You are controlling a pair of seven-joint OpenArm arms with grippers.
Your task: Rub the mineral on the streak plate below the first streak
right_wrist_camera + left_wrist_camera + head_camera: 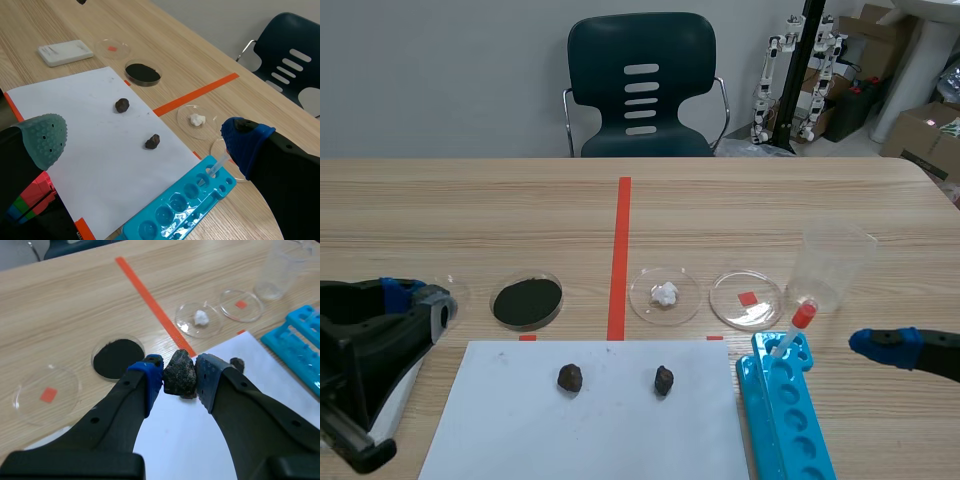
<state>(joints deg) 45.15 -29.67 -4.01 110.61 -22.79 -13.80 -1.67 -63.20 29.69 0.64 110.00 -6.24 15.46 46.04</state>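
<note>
Wood counter (470,210) carries white paper (620,430). Blue well tray (790,430) sits at the paper's right edge, clear cup (835,262) beyond it. White streak plate (66,52) lies flat just off the paper's left side, by the left arm. It has faint marks, possibly a streak, too small to tell. Black powder dish (527,300) sits past the paper. Left fingers (150,382) clamp the dark speckled mineral (180,374), not touching the plate. Right fingers (247,145) are spread wide, holding nothing. Two small rocks (570,377) lie on the paper, apart.
</note>
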